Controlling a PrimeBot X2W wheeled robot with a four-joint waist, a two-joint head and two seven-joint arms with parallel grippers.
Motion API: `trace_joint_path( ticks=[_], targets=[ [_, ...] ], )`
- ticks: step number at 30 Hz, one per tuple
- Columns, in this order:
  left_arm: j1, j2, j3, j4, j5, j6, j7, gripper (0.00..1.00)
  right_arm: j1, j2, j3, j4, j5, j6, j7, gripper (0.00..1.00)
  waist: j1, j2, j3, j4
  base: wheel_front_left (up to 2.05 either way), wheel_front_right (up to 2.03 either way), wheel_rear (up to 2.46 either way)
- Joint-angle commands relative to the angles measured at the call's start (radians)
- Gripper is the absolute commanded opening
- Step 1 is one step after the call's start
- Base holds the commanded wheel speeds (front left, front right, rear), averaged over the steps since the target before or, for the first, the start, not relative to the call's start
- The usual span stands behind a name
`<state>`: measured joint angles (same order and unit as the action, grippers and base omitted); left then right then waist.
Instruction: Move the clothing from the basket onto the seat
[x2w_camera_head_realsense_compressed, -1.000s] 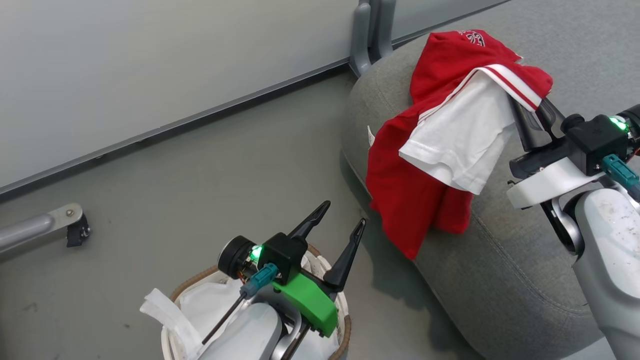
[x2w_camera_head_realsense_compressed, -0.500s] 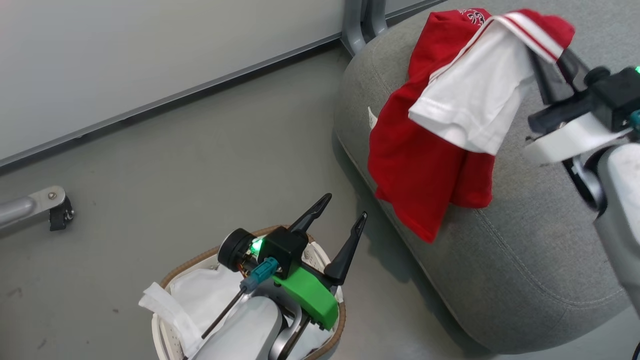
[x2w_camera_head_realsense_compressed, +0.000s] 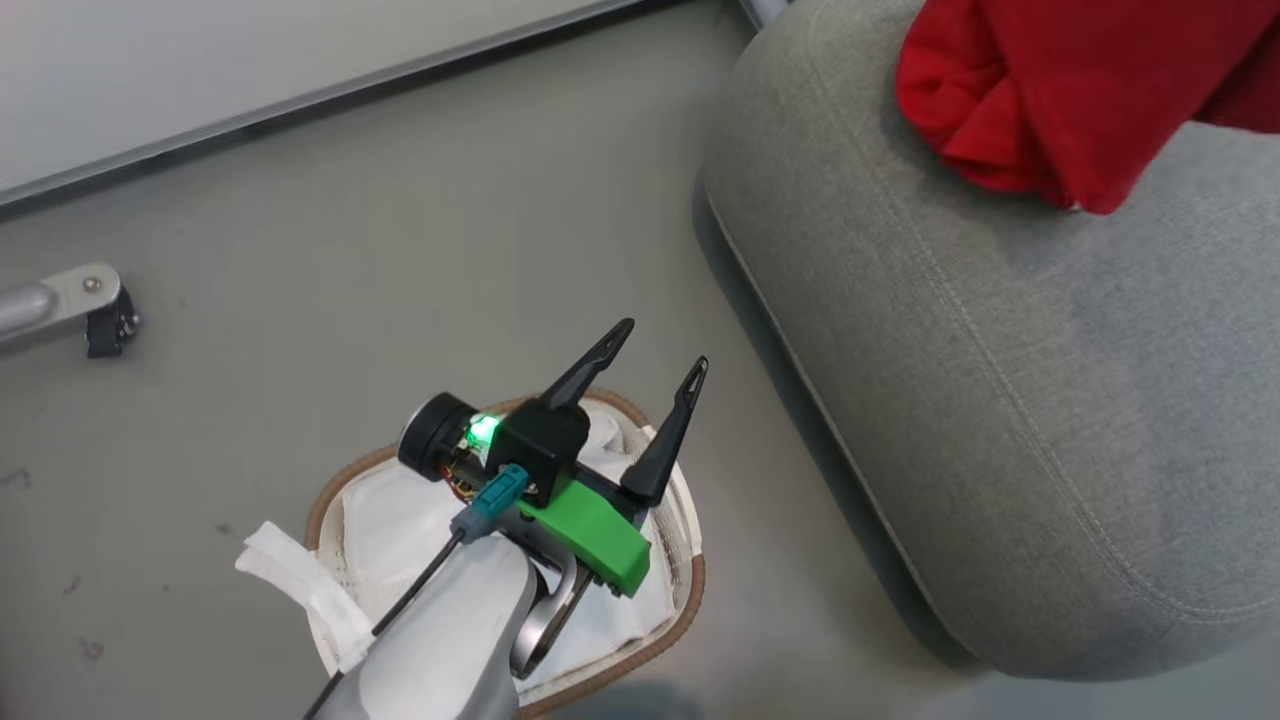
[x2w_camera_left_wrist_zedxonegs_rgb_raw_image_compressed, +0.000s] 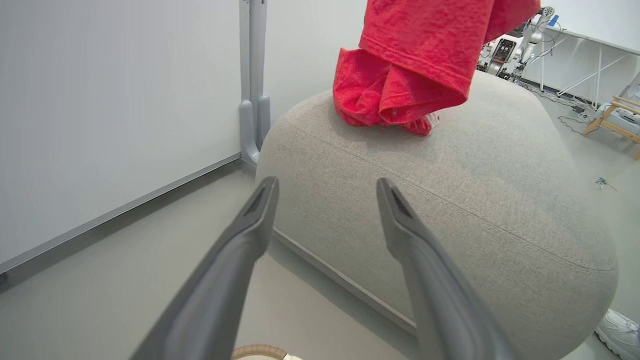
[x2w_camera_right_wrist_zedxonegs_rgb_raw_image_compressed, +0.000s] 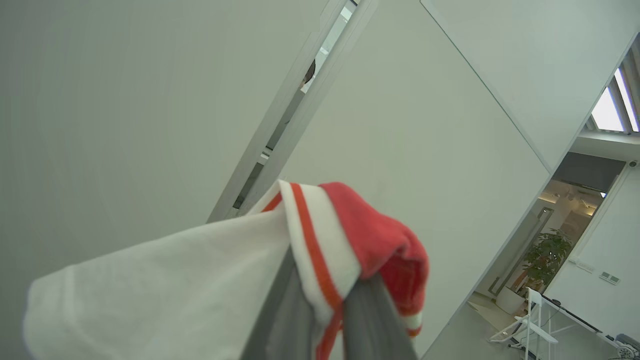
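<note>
Well, in the head view the left hand (x2w_camera_head_realsense_compressed: 662, 345) hovers with fingers apart over the basket (x2w_camera_head_realsense_compressed: 322, 490) at 7 o'clock, and the clothing (x2w_camera_head_realsense_compressed: 1040, 90) is at 1 o'clock over the seat (x2w_camera_head_realsense_compressed: 1000, 400). In the left wrist view, its hanging folds touch the seat at 12 o'clock. In the right wrist view, the right hand (x2w_camera_right_wrist_zedxonegs_rgb_raw_image_compressed: 325, 305) is clamped on its striped trim.

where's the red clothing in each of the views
Head view: the clothing is at top right, over the seat.
Left wrist view: top centre, hanging with its lower folds on the seat.
Right wrist view: lower centre, striped trim pinched in the right end effector.
Shared landmark: the grey seat, in the head and left wrist views.
</note>
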<state>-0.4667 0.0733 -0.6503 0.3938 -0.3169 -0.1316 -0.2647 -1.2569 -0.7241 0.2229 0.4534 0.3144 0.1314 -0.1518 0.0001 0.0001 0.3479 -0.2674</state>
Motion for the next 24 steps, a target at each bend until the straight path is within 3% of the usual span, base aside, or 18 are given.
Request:
trace_joint_path(
  ticks=[1,4,8,17,24],
  targets=[
    [-0.019,0.008,0.006,-0.003,0.006,0.002,0.001,1.00,-0.021,-0.014,0.003,0.023,0.006,-0.001,-0.001,0.00,-0.0001,-0.0001,0.091,0.041,0.00,0.00,0.00],
    [-0.035,0.025,0.017,-0.010,0.024,0.002,0.001,1.00,-0.063,-0.039,0.015,0.084,0.009,-0.001,-0.022,0.00,-0.0001,-0.0001,0.149,0.048,0.00,0.00,0.00],
    [-0.051,0.041,0.024,-0.017,0.045,0.002,0.001,1.00,-0.049,-0.025,0.001,0.183,0.027,-0.001,-0.058,0.00,-0.0001,-0.0001,0.218,0.053,0.00,0.00,0.00],
    [-0.062,0.065,0.032,-0.044,0.077,0.002,0.001,1.00,0.048,0.129,-0.055,0.399,0.057,-0.001,-0.113,0.00,-0.0001,-0.0001,0.303,0.041,0.00,0.00,0.00],
    [-0.074,0.075,0.007,-0.062,0.090,0.002,0.001,1.00,0.182,0.226,-0.096,0.386,0.010,-0.001,-0.114,0.00,-0.0001,-0.0001,0.313,0.023,0.00,0.00,0.00]
  ],
)
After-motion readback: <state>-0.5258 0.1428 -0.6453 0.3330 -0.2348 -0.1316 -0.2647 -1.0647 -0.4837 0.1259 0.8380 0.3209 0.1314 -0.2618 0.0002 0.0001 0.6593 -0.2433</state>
